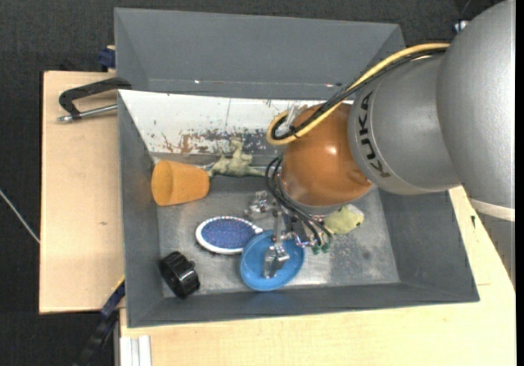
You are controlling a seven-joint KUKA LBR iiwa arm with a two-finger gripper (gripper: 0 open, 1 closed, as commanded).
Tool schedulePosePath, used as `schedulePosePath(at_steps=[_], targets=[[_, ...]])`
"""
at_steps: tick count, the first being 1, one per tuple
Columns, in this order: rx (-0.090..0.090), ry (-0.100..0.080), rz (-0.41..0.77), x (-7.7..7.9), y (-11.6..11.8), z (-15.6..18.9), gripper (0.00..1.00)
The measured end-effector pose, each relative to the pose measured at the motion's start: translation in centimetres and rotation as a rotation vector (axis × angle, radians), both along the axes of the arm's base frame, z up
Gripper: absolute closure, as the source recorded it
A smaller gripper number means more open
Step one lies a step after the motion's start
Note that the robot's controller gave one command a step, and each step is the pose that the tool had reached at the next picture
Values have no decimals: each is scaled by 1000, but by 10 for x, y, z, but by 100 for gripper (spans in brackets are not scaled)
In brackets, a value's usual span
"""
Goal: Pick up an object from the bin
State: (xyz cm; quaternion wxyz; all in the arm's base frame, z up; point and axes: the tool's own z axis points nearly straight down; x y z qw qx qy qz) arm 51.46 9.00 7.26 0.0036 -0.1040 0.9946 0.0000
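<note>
The gripper (278,257) stands low over a round blue dish (259,275) on the floor of the bin (370,263), its metal tip against the dish's upper middle, or just above it. From this angle the jaws merge into one bright cluster of metal and wires, so I cannot tell whether they are apart, together or clamped on the dish's rim. The dish lies flat, and nothing shows it raised off the floor. Touching its upper left edge, or nearly so, is a white-rimmed oval lid (223,234) with a speckled blue middle. Further left of the dish and lower lies a black cap (178,274), apart from both. Up and to the left of the dish an orange cup (178,183) lies on its side, mouth turned left. Above the dish and to its left, against the back wall, sits a pale toy figure (232,162). To the dish's upper right a pale yellow lump (345,219) peeks out from under the orange cover (323,166) of the wrist — its shape is too hidden to name. The arm (446,110) rises away to the dish's upper right.
</note>
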Motion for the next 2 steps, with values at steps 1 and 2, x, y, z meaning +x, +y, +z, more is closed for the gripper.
schedulePosePath(at_steps=[1,2], targets=[[2,0,-1,1,1,3,100],[0,-4,417,10,34,141,100]])
